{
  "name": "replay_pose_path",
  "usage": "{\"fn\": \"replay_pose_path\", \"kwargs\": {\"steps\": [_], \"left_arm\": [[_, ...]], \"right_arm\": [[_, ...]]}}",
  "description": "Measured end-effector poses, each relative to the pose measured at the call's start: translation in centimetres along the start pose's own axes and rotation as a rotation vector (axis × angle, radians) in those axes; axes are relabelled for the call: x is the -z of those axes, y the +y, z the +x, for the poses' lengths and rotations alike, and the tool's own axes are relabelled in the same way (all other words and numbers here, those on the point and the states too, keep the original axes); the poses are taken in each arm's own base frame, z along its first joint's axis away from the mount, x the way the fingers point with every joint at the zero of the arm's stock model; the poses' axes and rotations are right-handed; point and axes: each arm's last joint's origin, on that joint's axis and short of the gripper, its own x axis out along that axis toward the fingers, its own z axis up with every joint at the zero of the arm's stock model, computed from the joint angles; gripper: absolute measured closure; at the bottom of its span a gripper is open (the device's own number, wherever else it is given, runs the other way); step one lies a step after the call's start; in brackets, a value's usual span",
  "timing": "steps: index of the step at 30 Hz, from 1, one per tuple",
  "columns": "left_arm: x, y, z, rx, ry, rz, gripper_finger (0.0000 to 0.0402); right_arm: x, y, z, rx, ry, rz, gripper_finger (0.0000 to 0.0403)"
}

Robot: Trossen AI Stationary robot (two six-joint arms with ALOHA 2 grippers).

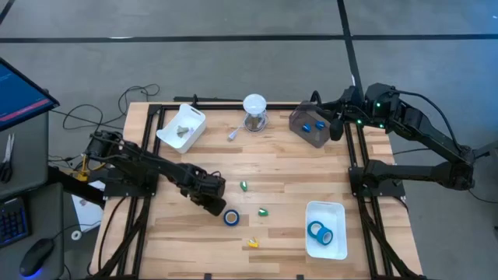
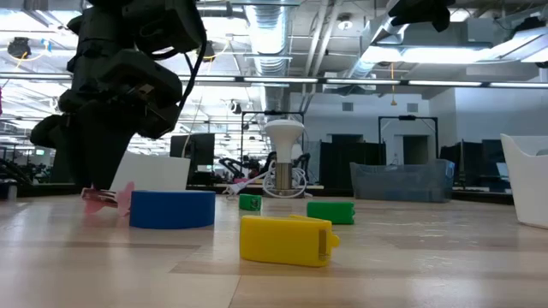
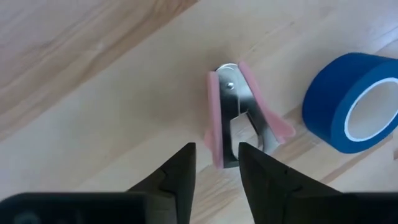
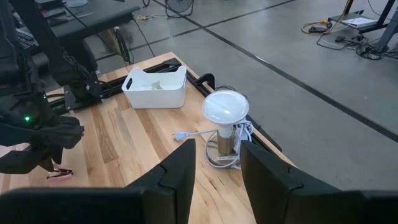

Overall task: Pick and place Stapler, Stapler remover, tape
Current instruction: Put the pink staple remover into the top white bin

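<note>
Only the left wrist view shows the left pincer (image 3: 215, 163) apart over the stapler remover (image 3: 239, 112).

White lamp (image 1: 254, 105), grey bin (image 1: 311, 127)

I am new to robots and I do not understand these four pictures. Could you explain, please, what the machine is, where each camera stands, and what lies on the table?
The machine is two dark robot arms at a wooden table. One camera looks down from above, one sits at table height, and one rides on each wrist.

The left gripper hangs over a pink and metal staple remover, its fingers open and holding nothing yet. Beside it lies a blue tape roll.

The right gripper waits at the table's far right corner, empty.

Also there: a white tray with blue tape, another white tray, a clear bin, a white lamp, and small green and yellow pieces.
</note>
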Motion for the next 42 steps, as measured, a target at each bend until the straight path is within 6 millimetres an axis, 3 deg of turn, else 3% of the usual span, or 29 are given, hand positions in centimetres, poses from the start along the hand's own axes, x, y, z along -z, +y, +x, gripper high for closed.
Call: {"fn": "replay_pose_path", "kwargs": {"steps": [7, 14, 26, 36, 42], "left_arm": [[0.0, -0.1, 0.0, 0.006, -0.002, 0.004, 0.0317], [0.0, -0.2, 0.0, 0.016, -0.001, 0.011, 0.0393], [0.0, -0.3, -0.4, 0.033, -0.030, 0.017, 0.0401], [-0.1, 0.0, -4.0, 0.110, -0.228, 0.012, 0.0401], [-0.4, 1.6, -7.0, 0.075, -0.388, -0.032, 0.0402]], "right_arm": [[0.0, 0.0, 0.0, 0.001, 0.000, -0.005, 0.0284], [0.0, 0.0, 0.0, 0.001, 0.000, -0.006, 0.0284], [0.0, 0.0, 0.0, 0.001, -0.001, -0.006, 0.0284], [0.0, 0.0, 0.0, 0.000, -0.002, -0.006, 0.0284], [0.0, 0.0, 0.0, 0.000, -0.003, -0.006, 0.0284]]}}
